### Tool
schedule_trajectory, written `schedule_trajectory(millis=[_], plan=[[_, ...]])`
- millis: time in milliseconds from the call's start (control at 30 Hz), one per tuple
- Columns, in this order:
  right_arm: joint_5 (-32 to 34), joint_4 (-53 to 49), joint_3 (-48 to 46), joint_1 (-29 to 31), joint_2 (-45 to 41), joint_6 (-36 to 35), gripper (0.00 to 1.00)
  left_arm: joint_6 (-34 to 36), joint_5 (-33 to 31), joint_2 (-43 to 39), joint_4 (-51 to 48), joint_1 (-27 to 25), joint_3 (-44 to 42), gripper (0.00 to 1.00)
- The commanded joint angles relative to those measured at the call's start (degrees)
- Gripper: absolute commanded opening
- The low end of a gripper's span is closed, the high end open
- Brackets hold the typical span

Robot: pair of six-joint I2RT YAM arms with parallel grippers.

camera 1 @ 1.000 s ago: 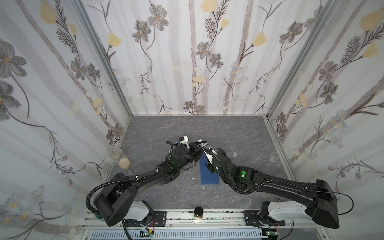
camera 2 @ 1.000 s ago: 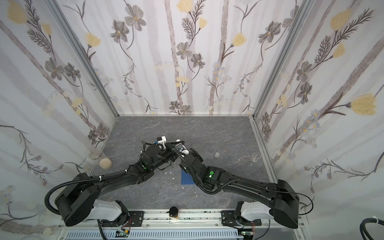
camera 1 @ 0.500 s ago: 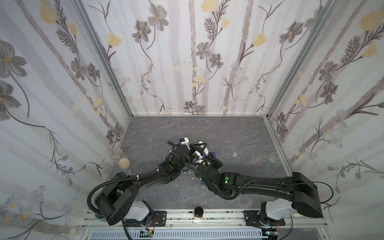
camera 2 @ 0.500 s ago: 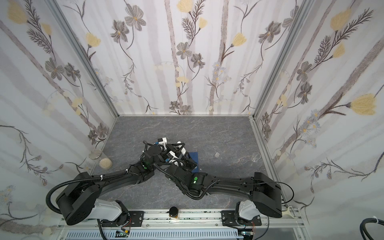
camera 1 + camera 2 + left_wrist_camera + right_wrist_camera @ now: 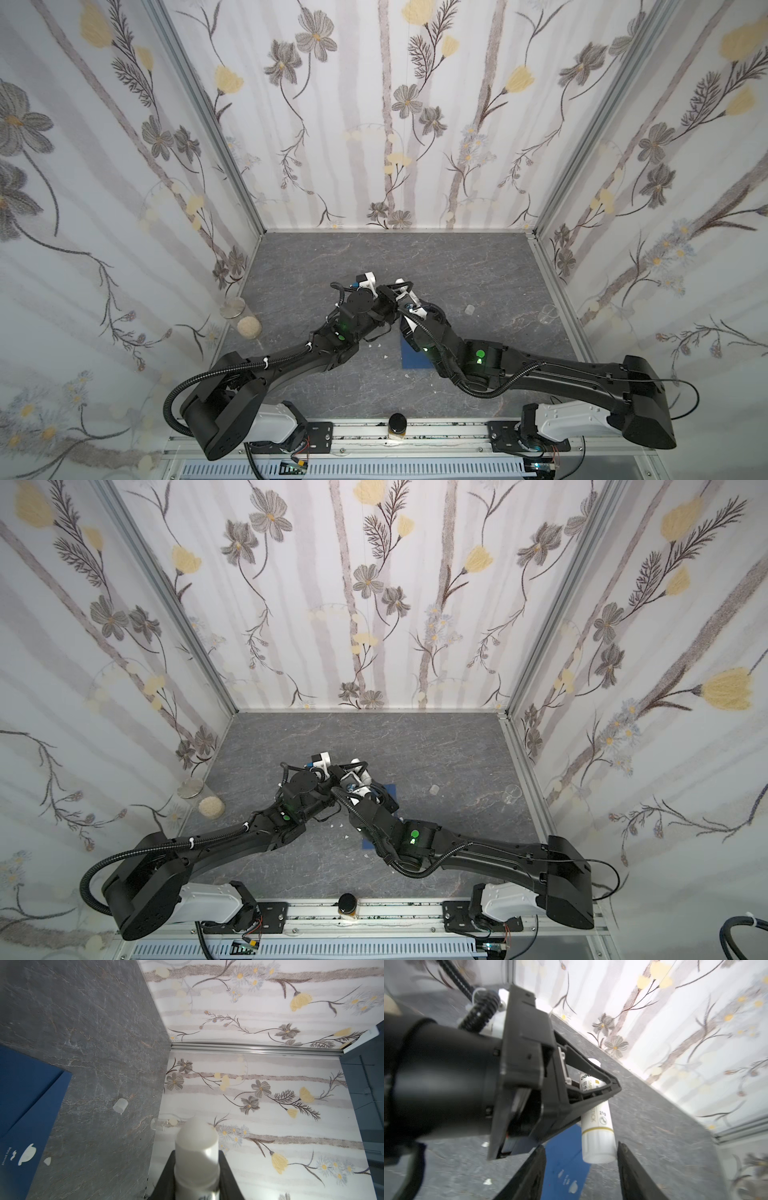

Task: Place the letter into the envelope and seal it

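Observation:
The dark blue envelope [image 5: 415, 353] lies flat on the grey table, mostly under the two arms; it also shows in the wrist views as the envelope [image 5: 25, 1095] and the envelope [image 5: 564, 1159], with small pale marks. The letter is out of view. My left gripper [image 5: 197, 1153] is shut on a white glue stick [image 5: 196, 1159], held above the table. My right gripper [image 5: 580, 1146] is open. The glue stick's [image 5: 598, 1138] ribbed base end sits between its fingers, close to one of them. Both grippers meet above the envelope's far end [image 5: 390, 789].
A small translucent cap [image 5: 469, 309] lies on the table to the right, and a clear item [image 5: 548, 313] sits by the right wall. A lidded jar [image 5: 235, 309] and a beige ball [image 5: 249, 327] stand by the left wall. White scraps [image 5: 374, 343] dot the table. A dark jar [image 5: 398, 424] sits on the front rail.
My right gripper has opened beside the glue stick's base; its arm swung left and has come back to the right. The left gripper has kept still with the tube.

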Motion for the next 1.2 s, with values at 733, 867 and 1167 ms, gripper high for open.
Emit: schedule_trajectory(millis=[733,867,1167], plan=[[-54.56,44.85,-17.14,-27.79,-2.42,49.61,0.67,0.87,-11.37,4.80,10.39,-0.51,1.39,0.00],[-55.23,45.59,-16.88,-28.01,-0.65,50.39,0.60,0.66,-11.02,5.45,11.27,-0.52,1.65,0.00],[-55.86,46.13,-17.03,-28.58,0.61,50.96,0.36,0.40,-10.48,6.16,12.35,-0.61,1.77,0.00]])
